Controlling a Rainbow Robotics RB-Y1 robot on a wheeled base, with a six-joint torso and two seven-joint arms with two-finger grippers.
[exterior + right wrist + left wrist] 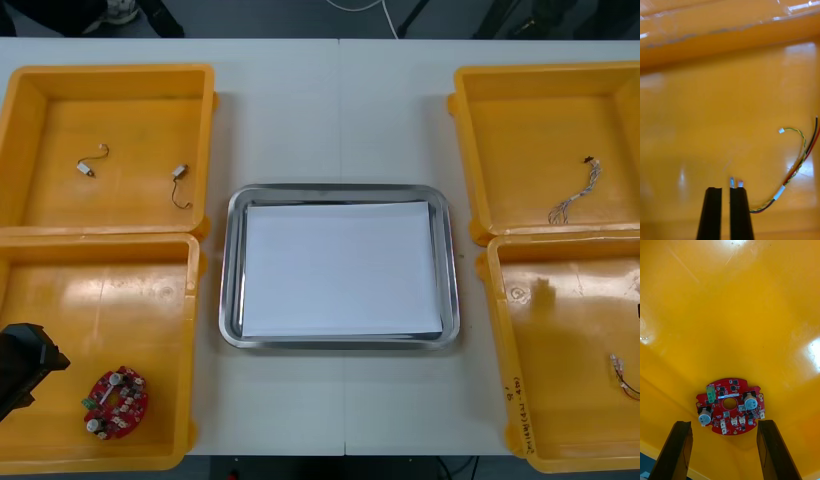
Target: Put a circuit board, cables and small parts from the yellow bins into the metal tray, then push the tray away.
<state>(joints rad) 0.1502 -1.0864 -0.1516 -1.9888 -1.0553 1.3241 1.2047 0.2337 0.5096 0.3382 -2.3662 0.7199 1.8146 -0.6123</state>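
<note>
My left tool [723, 424] hangs inside the near-left yellow plastic bin [194, 310], black fingers [677, 444] spread wide. The round red circuit board [730, 405] lies flat on the bin floor just past the fingertips, in line with the gap between them and untouched. A white label strip crosses the board above its centre hole, but its print is too small for me to read. My right tool [725, 190] is low over the floor of the near-right yellow bin [497, 330], fingers slightly apart. The twisted red, yellow and black cable [799, 161] curls just beside them. I cannot read the dark writing on that bin's inner rim. The shiny metal tray with a white inside [231, 270] sits mid-bench between the bins. The far-left bin [208, 130] holds two small metal parts [88, 168] with wire tails, and the far-right bin [462, 140] holds a twisted blue and white cable [577, 195]
</note>
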